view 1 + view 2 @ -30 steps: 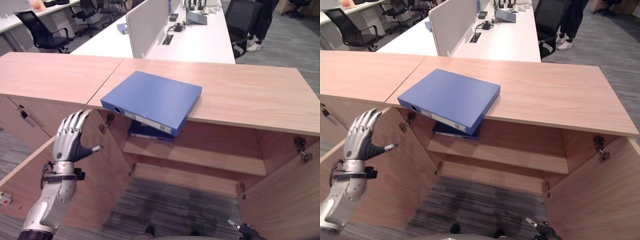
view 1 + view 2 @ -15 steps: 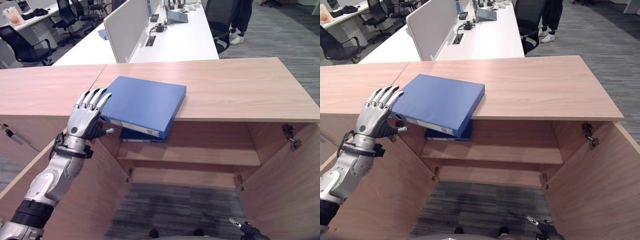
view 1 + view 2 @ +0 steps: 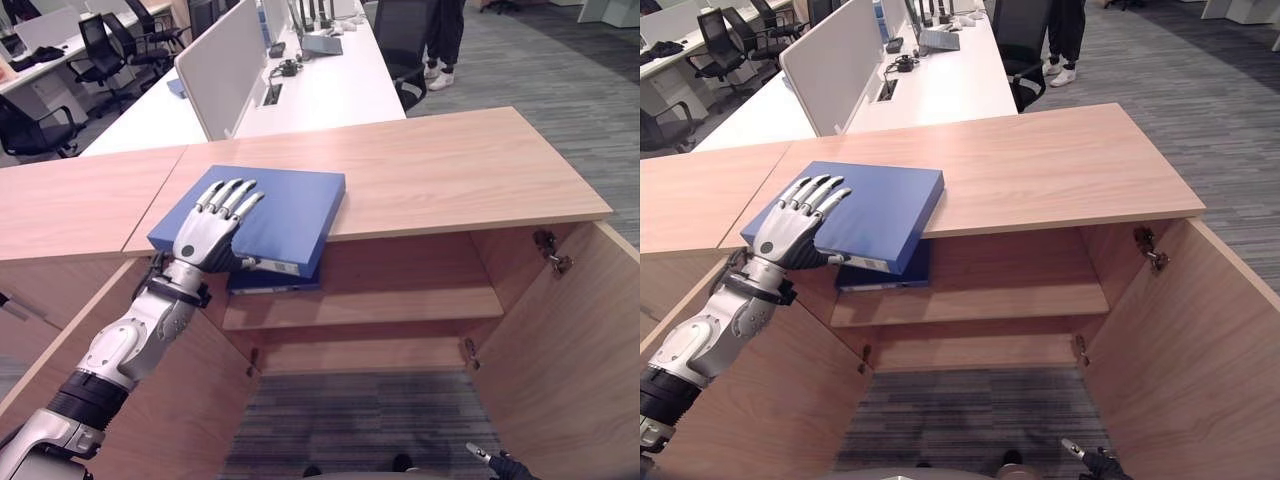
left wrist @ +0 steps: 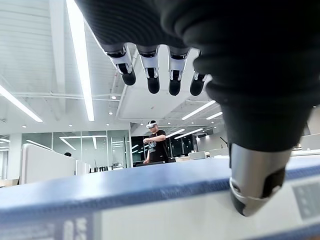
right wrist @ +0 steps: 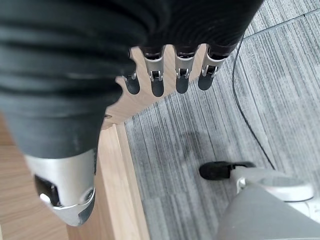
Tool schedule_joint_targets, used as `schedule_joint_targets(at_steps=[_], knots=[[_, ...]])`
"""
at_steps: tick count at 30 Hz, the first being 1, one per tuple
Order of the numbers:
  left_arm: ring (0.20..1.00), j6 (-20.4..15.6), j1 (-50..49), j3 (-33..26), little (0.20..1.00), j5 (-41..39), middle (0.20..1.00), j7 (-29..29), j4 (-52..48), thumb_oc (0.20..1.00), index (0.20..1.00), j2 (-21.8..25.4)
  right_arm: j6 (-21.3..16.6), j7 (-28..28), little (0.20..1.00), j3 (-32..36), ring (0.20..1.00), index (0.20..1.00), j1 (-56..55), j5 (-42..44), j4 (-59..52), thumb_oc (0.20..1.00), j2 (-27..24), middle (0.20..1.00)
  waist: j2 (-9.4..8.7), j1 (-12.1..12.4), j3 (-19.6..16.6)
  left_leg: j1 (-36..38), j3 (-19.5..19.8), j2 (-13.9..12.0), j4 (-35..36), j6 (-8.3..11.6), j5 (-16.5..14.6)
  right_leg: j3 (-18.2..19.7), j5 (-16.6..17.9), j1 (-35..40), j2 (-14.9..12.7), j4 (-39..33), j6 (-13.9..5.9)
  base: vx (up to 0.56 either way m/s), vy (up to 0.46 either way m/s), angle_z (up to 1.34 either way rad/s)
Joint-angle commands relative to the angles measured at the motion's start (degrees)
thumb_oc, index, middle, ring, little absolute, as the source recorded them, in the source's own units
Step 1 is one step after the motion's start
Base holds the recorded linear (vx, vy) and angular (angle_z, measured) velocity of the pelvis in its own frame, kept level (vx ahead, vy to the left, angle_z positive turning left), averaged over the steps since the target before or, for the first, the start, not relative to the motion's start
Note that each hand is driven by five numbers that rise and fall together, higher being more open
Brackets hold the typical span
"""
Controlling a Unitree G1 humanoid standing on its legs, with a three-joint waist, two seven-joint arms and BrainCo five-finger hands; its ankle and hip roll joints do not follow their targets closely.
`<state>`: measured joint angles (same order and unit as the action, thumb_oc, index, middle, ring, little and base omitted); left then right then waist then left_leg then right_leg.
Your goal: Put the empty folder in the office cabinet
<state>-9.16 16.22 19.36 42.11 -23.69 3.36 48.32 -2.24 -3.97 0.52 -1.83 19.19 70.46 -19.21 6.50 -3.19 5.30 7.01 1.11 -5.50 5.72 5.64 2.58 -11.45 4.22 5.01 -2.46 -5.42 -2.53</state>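
A blue folder point(image 3: 295, 205) lies flat on the wooden cabinet top point(image 3: 450, 170), its spine end overhanging the front edge above the open cabinet. My left hand point(image 3: 208, 235) hovers at the folder's near edge, fingers straight above the cover and thumb against the spine point(image 4: 150, 205); the hand is open. A second blue folder point(image 3: 275, 283) lies on the upper shelf point(image 3: 400, 305) just below. My right hand point(image 3: 1085, 458) hangs low near the floor in front of the cabinet, its fingers point(image 5: 157, 80) straight and holding nothing.
Both cabinet doors stand open, the left door point(image 3: 170, 400) under my left arm and the right door point(image 3: 580, 350) at the right. Behind the cabinet run white desks point(image 3: 320, 85) with a divider, office chairs point(image 3: 30, 125) and a standing person point(image 3: 442, 35).
My left hand rose from beside the left door and moved over to the blue folder's near edge. The camera shifted, so the whole scene sits differently.
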Motion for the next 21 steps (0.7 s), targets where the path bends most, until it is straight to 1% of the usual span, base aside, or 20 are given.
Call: schedule_joint_targets(at_steps=[1, 6, 15, 21], knots=[[1.000, 0.5, 8.3, 0.2, 1.000, 1.6, 1.000, -0.5, 2.3, 1.000, 1.000, 1.5, -1.0, -0.8, 1.000, 0.3, 1.000, 1.000, 3.9, 2.7, 2.9, 1.000, -0.1, 1.000, -2.59, 0.0, 1.3, 2.9, -1.6, -2.4, -0.7, 3.07, -6.2, 1.2, -5.9, 3.2, -5.7, 0.7, -7.64, -0.02, -0.004, -0.19], [1.000, 0.5, 7.3, 1.1, 1.000, 1.6, 1.000, 0.2, 3.6, 1.000, 1.000, 0.3, -1.1, -0.9, 1.000, 0.2, 1.000, 1.000, 4.0, 2.7, 2.5, 1.000, 0.3, 1.000, -2.81, -0.2, 1.3, 3.2, -2.8, -2.7, -0.7, 3.08, -6.2, 1.2, -5.9, 3.3, -5.5, 0.7, -7.70, 0.00, 0.004, -0.19], [1.000, 0.6, 6.7, 2.6, 1.000, 2.1, 1.000, 0.7, 5.7, 1.000, 1.000, -1.6, -0.9, -1.2, 1.000, 0.6, 1.000, 1.000, 3.7, 2.8, 2.7, 1.000, 0.2, 1.000, -3.03, -0.5, 1.4, 3.5, -2.9, -2.7, -0.7, 3.08, -6.2, 1.2, -6.1, 3.7, -5.4, 0.6, -7.67, 0.00, 0.001, -0.01], [1.000, 1.3, 8.8, 5.7, 1.000, 4.1, 1.000, 1.0, 9.0, 1.000, 1.000, -2.0, -0.8, -1.4, 1.000, 0.6, 1.000, 1.000, 3.9, 2.8, 2.9, 1.000, -0.4, 1.000, -3.21, -0.7, 1.2, 3.4, -2.6, -2.7, -0.7, 3.08, -6.2, 1.4, -6.2, 3.7, -5.4, 0.6, -7.55, 0.00, 0.000, 0.00]])
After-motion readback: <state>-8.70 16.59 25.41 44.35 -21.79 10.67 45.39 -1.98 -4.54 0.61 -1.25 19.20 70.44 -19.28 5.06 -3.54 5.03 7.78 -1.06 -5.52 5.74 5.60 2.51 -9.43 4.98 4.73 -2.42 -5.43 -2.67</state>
